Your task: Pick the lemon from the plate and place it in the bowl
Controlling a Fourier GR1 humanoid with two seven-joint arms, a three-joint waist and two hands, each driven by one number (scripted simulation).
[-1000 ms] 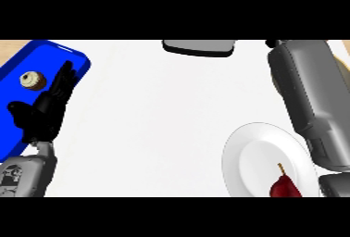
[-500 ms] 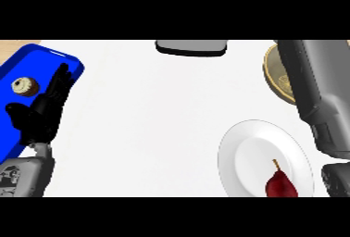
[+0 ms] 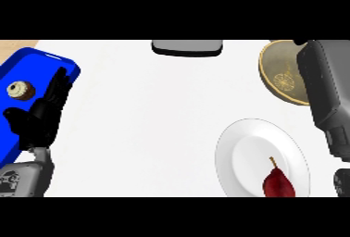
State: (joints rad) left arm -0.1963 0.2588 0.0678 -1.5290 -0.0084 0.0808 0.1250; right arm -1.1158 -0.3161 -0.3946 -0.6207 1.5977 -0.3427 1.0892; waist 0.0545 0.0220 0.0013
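While our right forearm [image 3: 327,92] covers the far-right bowl [image 3: 282,74], no lemon can be seen inside; the plate [image 3: 239,152] holds only a pear [image 3: 279,183]. Our left robot hand [image 3: 37,115] rests released; the right one's state we cannot tell.

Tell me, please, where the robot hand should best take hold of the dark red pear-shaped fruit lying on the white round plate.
Probably grip the dark red pear-shaped fruit across its wide body, coming down from above. It lies flat on the white round plate, its thin stem pointing toward the far rim, and the neck narrows, offering less to hold.
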